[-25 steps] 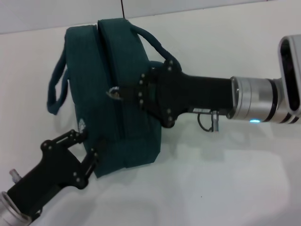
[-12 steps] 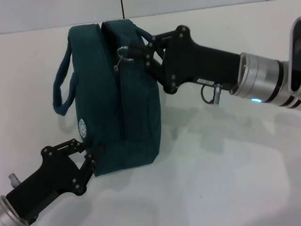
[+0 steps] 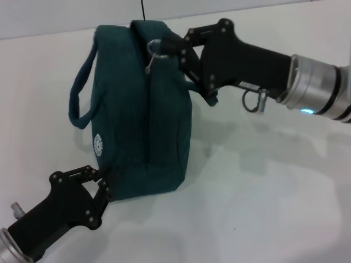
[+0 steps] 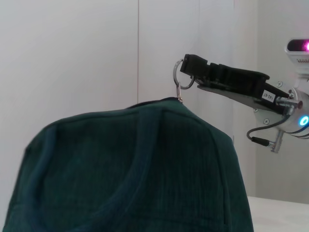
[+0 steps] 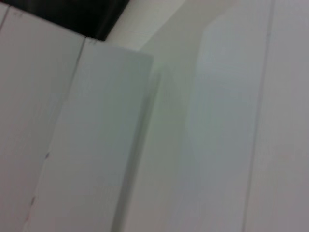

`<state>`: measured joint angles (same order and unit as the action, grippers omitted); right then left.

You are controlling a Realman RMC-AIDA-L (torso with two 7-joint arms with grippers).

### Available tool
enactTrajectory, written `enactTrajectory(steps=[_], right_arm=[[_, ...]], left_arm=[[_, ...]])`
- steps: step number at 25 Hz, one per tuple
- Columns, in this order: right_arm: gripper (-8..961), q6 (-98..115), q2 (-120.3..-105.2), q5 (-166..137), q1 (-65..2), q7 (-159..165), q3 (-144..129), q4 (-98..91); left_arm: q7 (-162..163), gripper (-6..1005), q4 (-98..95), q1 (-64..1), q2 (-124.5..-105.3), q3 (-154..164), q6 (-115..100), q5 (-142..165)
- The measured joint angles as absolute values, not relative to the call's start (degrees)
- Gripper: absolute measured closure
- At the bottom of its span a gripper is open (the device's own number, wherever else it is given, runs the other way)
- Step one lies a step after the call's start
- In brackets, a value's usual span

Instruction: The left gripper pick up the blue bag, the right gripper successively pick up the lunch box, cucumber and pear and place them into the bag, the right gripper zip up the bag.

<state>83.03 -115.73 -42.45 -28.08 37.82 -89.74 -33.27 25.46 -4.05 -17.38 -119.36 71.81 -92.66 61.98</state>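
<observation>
The blue bag (image 3: pixel 137 109) stands on its end on the white table, its zipper line running up the middle. My right gripper (image 3: pixel 164 46) is at the bag's top end, shut on the metal ring pull (image 3: pixel 155 45). My left gripper (image 3: pixel 105 179) is shut on the bag's lower near corner. The left wrist view has the bag (image 4: pixel 135 169) close up, with the ring pull (image 4: pixel 177 77) held above it by the right gripper (image 4: pixel 189 67). The lunch box, cucumber and pear are out of view. The right wrist view holds only white panels.
One bag handle (image 3: pixel 77 104) loops out on the left side. The white table (image 3: pixel 263 208) spreads to the right and front of the bag. A pale wall (image 3: pixel 55 16) runs behind the bag.
My right gripper has drawn the ring pull along the zipper from mid-bag to the bag's top end. The bag has swung more upright and shifted slightly right. The left gripper has barely moved.
</observation>
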Motion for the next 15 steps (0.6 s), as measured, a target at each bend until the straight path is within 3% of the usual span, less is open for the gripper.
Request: enactTrajectory(steps=[9, 15], right_arm=[[945, 83.0, -115.37, -40.0, -27.2, 38.9, -88.7, -32.9], [945, 82.7, -115.45, -40.2, -26.2, 37.2, -87.2, -32.8]], left_arm=[[25.4, 922, -4.1, -17.9, -119.21, 71.9, -92.5, 62.6], [25.9, 927, -4.1, -17.4, -118.12, 71.9, -92.7, 62.6]])
